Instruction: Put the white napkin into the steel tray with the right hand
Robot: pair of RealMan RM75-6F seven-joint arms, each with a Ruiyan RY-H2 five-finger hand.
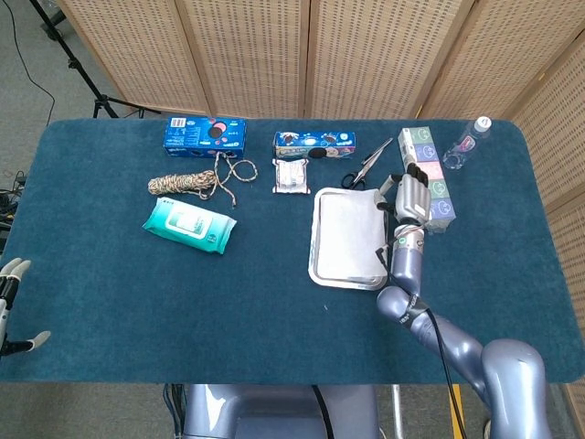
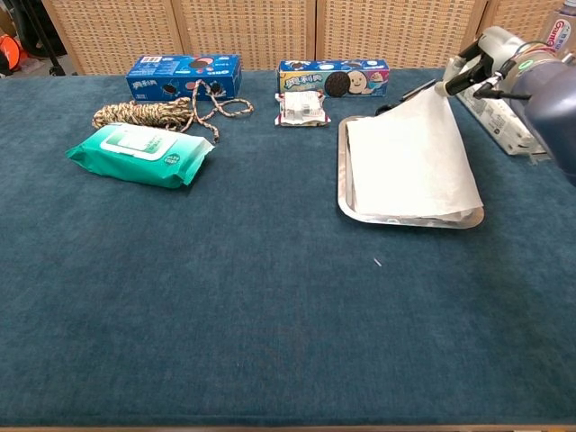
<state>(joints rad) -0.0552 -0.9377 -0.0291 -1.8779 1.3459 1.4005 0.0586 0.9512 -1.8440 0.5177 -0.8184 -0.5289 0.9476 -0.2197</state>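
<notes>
Silver-grey right robot hand [image 2: 481,65] is pinching the far right corner of the thin white paper napkin [image 2: 409,160], which is draping over the rectangular steel tray [image 2: 343,180] on the blue-carpeted bench [image 2: 270,306], so an uneven release may leave its right edge overhanging.

Head view: high above the near edge, looking steeply down on the whole table [image 1: 137,302], screens behind.
Chest view: lower, but well above the table, facing across it, closer in.
Shared: tray [image 1: 319,240] [image 2: 343,175], wipes [image 1: 189,226] [image 2: 141,154], rope [image 1: 187,184] [image 2: 144,114], cookie boxes.
</notes>
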